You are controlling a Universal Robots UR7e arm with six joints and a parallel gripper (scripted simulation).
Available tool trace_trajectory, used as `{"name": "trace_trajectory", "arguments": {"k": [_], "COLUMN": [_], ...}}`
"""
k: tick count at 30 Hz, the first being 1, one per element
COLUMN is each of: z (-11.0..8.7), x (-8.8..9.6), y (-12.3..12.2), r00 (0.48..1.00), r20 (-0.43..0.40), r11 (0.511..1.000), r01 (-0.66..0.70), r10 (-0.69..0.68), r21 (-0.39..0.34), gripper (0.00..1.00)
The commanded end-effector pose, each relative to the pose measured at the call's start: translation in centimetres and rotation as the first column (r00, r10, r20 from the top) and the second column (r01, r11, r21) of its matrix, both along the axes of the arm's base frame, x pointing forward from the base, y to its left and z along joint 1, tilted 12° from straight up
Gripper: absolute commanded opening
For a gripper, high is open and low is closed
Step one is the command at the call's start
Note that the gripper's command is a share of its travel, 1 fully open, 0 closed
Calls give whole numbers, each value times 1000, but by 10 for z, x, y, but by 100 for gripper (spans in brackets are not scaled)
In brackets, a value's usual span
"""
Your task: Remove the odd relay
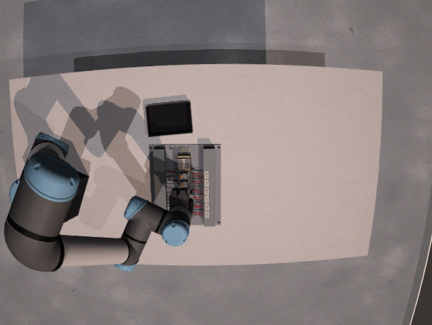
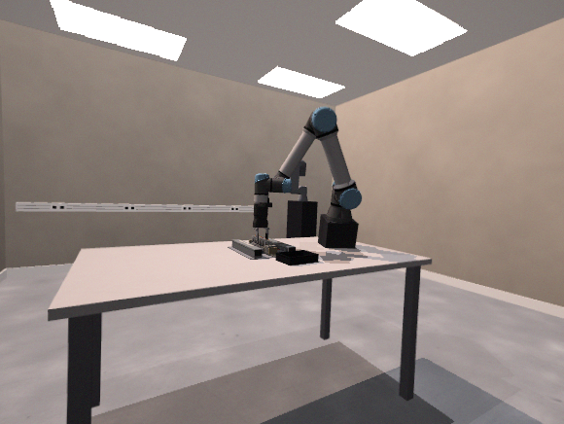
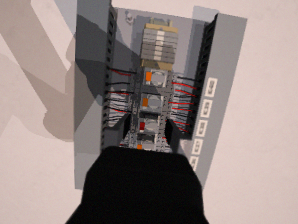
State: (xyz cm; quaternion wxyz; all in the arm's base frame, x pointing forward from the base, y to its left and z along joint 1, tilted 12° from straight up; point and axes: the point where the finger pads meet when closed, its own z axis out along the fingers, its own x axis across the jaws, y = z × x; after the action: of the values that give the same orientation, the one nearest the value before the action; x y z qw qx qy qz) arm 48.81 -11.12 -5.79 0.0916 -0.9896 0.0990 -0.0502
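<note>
panel [image 1: 217,186] [image 2: 245,248] [image 3: 225,60]: 1 | tray [image 1: 170,134] [image 2: 298,260] [image 3: 0,0]: 1 | red button [image 3: 142,126]: 1 | orange buttons visible [image 1: 181,177] [image 3: 148,76]: 3 | white labels [image 1: 206,191] [image 3: 206,108]: 6

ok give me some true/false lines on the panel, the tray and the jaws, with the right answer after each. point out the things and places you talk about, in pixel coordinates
1. The relay with the red button [image 3: 148,125] sits between relays with orange buttons. True.
2. The jaws are closed on a relay. False: they stand open over the relay row.
3. The black parts tray [image 1: 169,118] [image 2: 297,258] lies on top of the relay panel [image 1: 218,186] [image 3: 90,165]. False: it stands beside the panel on the table.
4. The panel lies flat on the table [image 1: 298,160] [image 2: 160,272]. True.
5. The white labels are on the left duct in the wrist view. False: they are on the right duct [image 3: 227,65].
</note>
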Motion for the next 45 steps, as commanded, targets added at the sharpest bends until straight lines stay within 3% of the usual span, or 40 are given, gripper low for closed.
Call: {"name": "trace_trajectory", "arguments": {"k": [1,14,45], "z": [-5,-15,-16], "x": [0,2,2], "y": [3,4,5], "r00": [1000,1000,1000], "r20": [0,0,0], "r11": [1000,1000,1000], "r01": [-1,-1,-1], "r10": [1,1,1], "r21": [0,0,0], "gripper": [98,98,98]}}
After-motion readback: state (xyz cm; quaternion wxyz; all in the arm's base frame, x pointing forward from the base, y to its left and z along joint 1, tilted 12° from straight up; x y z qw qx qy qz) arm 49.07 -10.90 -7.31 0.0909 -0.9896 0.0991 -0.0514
